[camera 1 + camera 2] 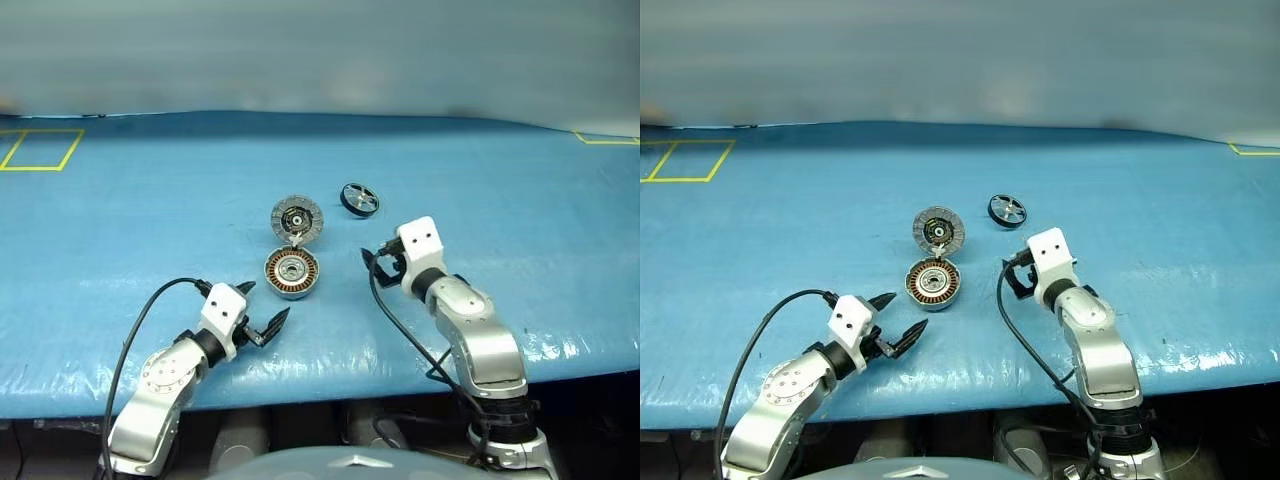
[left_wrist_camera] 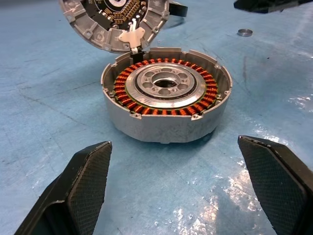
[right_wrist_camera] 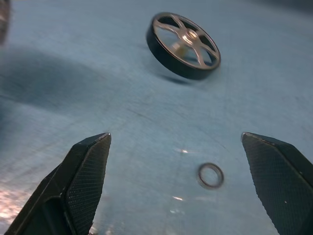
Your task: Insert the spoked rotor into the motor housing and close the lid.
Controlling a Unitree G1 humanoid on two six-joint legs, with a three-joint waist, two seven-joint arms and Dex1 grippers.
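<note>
So both my arms are reaching in over the near edge of the blue tabletop (image 1: 120,200). My left gripper (image 1: 262,318) sits low near that edge, forearm angled up and inward, fingers spread wide with nothing between them. It's aimed straight at the motor housing (image 1: 292,273), which sits around the middle of the table, a bit toward the near edge, copper windings facing up. From the wrist cam the housing (image 2: 166,100) is just past my fingertips (image 2: 83,181), not touching them.

The lid (image 1: 297,217) is flipped open, hinged on the housing's far side and lying back toward the far edge, segmented inner face showing.

My right gripper (image 1: 378,262) is further in over the table, wrist bent so it points ahead and slightly down, jaws wide apart and holding nothing. The spoked rotor (image 1: 360,198) is beyond it toward the far edge, off to the right of the lid and clear of it. In the wrist view the spoked rotor (image 3: 183,45) looks tilted, one side propped up, though it's blurry so I'm not sure. There's also a small metal ring (image 3: 211,175) lying flat on the table between my right fingers, closer in than the rotor.
</note>
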